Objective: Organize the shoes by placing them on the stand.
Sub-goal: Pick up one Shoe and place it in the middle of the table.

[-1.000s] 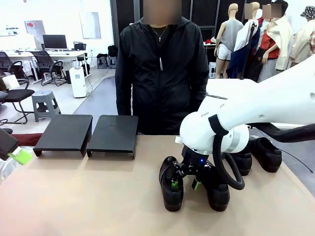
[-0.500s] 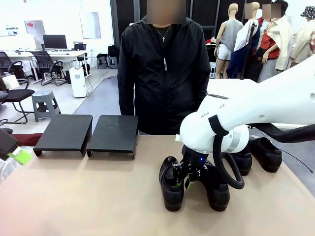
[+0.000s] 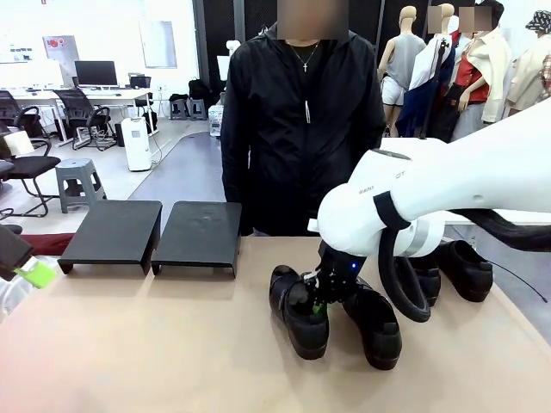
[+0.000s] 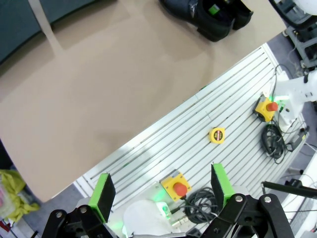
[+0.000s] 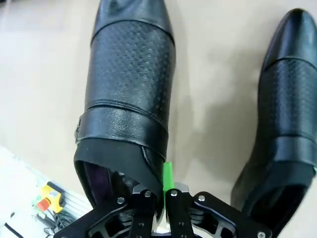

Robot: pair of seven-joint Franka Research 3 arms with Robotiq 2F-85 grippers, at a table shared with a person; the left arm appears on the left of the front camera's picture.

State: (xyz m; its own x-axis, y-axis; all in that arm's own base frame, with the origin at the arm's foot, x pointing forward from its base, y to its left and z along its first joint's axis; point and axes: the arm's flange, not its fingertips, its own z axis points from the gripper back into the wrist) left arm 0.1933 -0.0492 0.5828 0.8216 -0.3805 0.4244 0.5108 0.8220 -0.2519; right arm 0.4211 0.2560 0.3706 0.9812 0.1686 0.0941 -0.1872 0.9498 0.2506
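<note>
Glossy black leather slip-on loafer (image 3: pixel 298 315), the left one of the nearer pair, toe pointing away from the robot, on the tan tabletop (image 3: pixel 155 344). The right gripper (image 5: pixel 162 184) is clamped together on the side wall of its heel opening, one finger inside the shoe and one outside. Whether the sole is off the table cannot be told. Its matching loafer (image 3: pixel 373 325) lies just beside it, heels close and toes spread apart. The second pair of matching loafers (image 3: pixel 463 268) sits farther back, near the table's right edge, partly behind the right arm.

Progress: early. The two low, flat-topped black stands (image 3: pixel 200 232) at the far left carry no shoe, and all four loafers are at table level. One grasp appears made; lifting, carrying and setting down remain for this shoe, and the other three are untouched.

Clearance: bare tabletop lies between the gripped loafer and the stands. The stands sit close to the far edge, and the person in a black jacket (image 3: pixel 301 129) stands just behind that edge. The left gripper (image 4: pixel 162 191), jaws wide apart and holding nothing, hangs over the robot-side table edge, well away from the shoes.
</note>
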